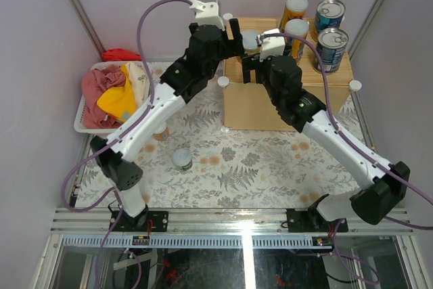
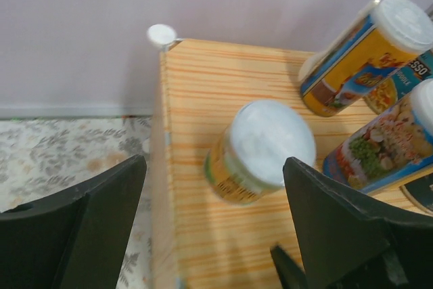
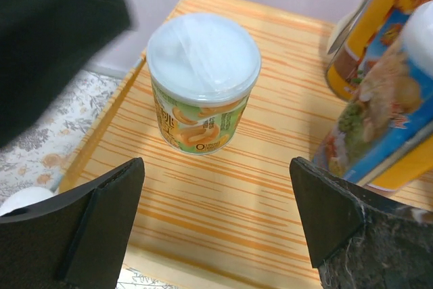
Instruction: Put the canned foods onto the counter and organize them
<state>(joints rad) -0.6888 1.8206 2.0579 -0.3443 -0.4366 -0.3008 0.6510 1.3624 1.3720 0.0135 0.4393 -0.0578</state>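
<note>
The wood-grain counter [image 1: 254, 109] stands at the back centre. On its top stand two blue tins [image 1: 331, 30], an orange jar [image 1: 294, 8] and a slim multicoloured can [image 1: 295, 32]. A short pale-lidded can [image 1: 250, 38] stands upright near the counter's left edge; it also shows in the left wrist view [image 2: 264, 147] and the right wrist view [image 3: 203, 79]. My left gripper [image 1: 237, 35] is open, its jaws to the left of this can without touching it. My right gripper [image 1: 254, 59] is open and empty, just in front of the can. Another pale-lidded can [image 1: 181, 159] stands on the table.
A white basket [image 1: 82, 114] with red and yellow cloths [image 1: 108, 93] sits at the left. A small can [image 1: 160, 132] stands partly hidden under my left arm. A red cloth [image 1: 120, 54] lies behind the basket. White knobs [image 1: 222, 81] mark the counter's corners.
</note>
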